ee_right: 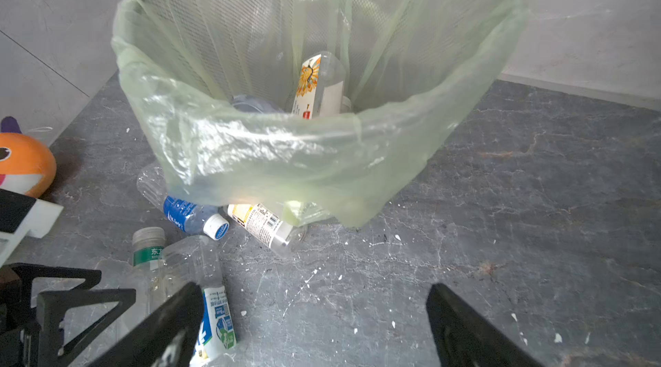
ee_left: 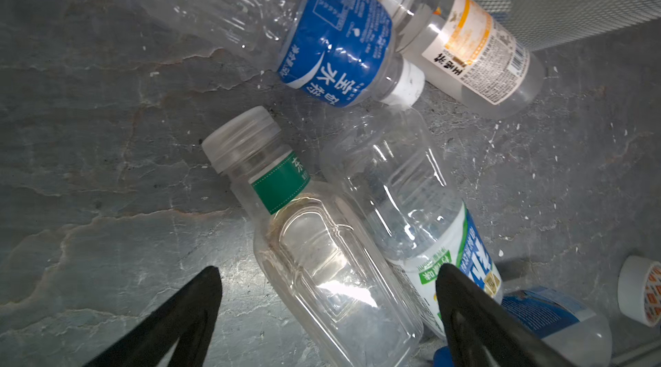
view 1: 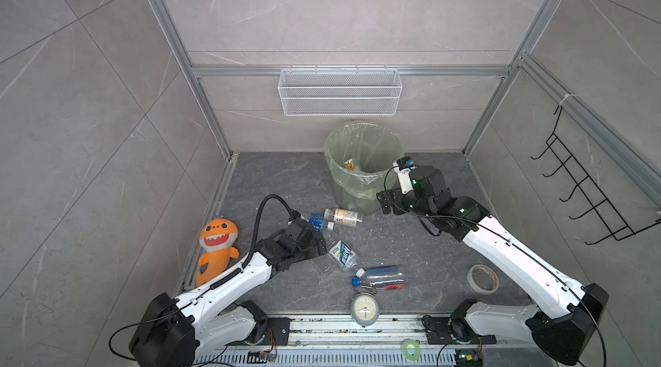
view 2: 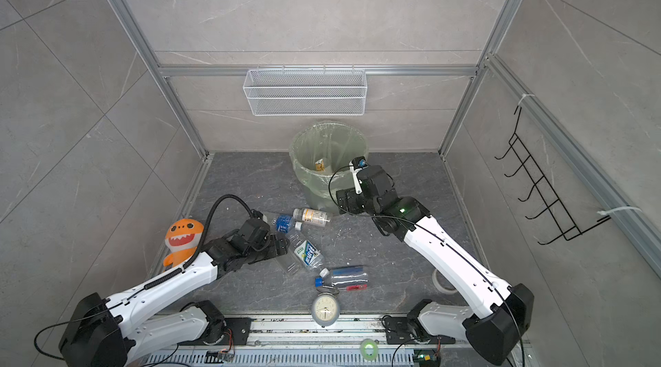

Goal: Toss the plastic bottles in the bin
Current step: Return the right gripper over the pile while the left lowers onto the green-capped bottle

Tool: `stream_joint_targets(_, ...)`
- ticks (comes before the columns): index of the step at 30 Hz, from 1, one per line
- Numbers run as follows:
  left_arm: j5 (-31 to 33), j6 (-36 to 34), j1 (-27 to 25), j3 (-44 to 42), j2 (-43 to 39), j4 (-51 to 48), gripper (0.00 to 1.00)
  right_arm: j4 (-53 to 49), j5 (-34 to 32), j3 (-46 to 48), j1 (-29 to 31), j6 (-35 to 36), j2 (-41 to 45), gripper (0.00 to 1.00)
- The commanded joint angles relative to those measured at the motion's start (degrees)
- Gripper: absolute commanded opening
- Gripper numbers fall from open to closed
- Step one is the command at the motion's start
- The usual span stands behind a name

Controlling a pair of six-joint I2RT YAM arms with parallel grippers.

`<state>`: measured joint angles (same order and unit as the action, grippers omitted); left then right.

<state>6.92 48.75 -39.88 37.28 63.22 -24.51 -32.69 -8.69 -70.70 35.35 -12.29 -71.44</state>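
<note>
Overhead, in both top views, the left gripper [view 1: 319,249] [view 2: 282,250] sits low over the plastic bottles [view 1: 343,254] [view 2: 308,252], which lie scattered on the dark floor [view 1: 411,240] in front of the bin [view 1: 343,182] [view 2: 310,182]. How wide its jaws stand cannot be told from up there. The right gripper [view 1: 384,202] [view 2: 342,200] hangs just beside the bin's front wall with nothing in it. A bottle with a yellow label [view 1: 349,165] lies inside the bin.

In the left wrist view, the left gripper [ee_left: 328,270] has its fingers [ee_left: 193,304] spread wide on either side of a clear bottle with a green collar [ee_left: 304,225], which lies on the floor between them, not clamped. One finger stands clear of it. The other overlaps the neighbouring bottle with a green and blue label [ee_left: 429,240], and whether it touches cannot be told.

In the right wrist view, the right gripper [ee_right: 314,287] is spread wide too, with only bare floor between its fingers. The bin [ee_right: 286,154] faces it, bag folded over the rim, and the bottle with a yellow label [ee_right: 318,86] leans inside.
</note>
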Motion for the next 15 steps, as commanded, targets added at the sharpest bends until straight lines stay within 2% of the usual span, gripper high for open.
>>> stream_joint_targets(1, 1.7, 3.2, -0.3, -0.3, 1.7, -0.1, 0.95, 0.8, -0.8, 2.3, 0.3, -1.5, 1.9, 0.99)
stream_joint_targets(15, -0.9, 2.7, -0.3, -0.8, 9.0, 5.0, 0.91, 0.4, 0.2, 7.1, 0.3, -4.0, 3.9, 1.0)
